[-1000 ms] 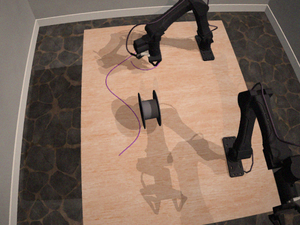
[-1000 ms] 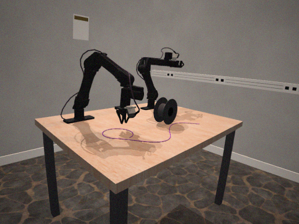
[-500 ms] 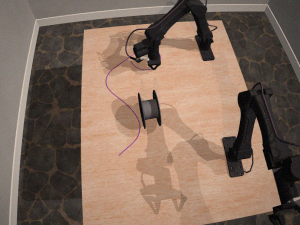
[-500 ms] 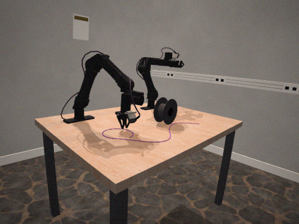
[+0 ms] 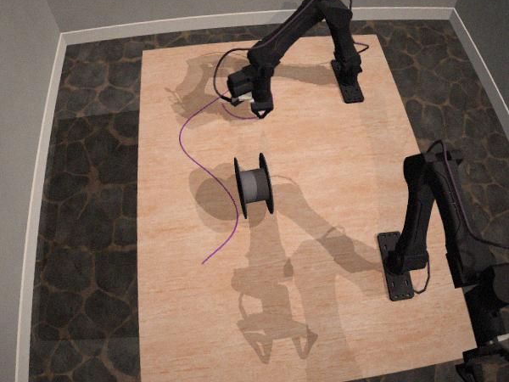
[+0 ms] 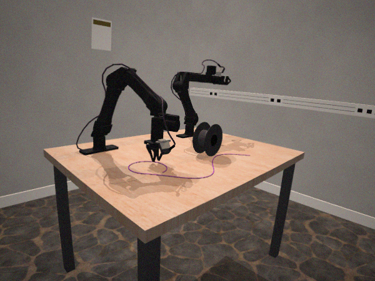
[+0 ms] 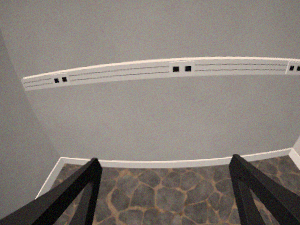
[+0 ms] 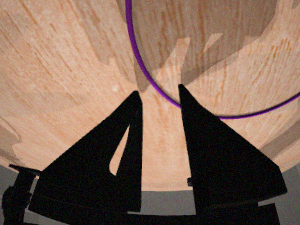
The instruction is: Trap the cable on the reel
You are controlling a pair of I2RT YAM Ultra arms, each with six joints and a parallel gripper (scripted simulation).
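A black reel [image 5: 254,185] [image 6: 207,138] with a grey core stands on its flanges at the middle of the wooden table [image 5: 348,153] [image 6: 103,181]. A thin purple cable [image 5: 187,153] [image 6: 187,177] [image 8: 129,18] lies loose on the table, running past the reel and curling into a loop at its far end. My right gripper [image 5: 260,114] [image 6: 155,158] [image 8: 159,93] points down just above that loop. Its fingers stand narrowly apart with the cable on the table between the tips, nothing gripped. My left gripper [image 6: 227,80] [image 7: 163,164] is wide open and empty, raised high and facing the wall, far from the reel.
The right arm's base [image 5: 349,86] is bolted at the table's far edge, and the left arm's base [image 5: 395,267] at the near right edge.
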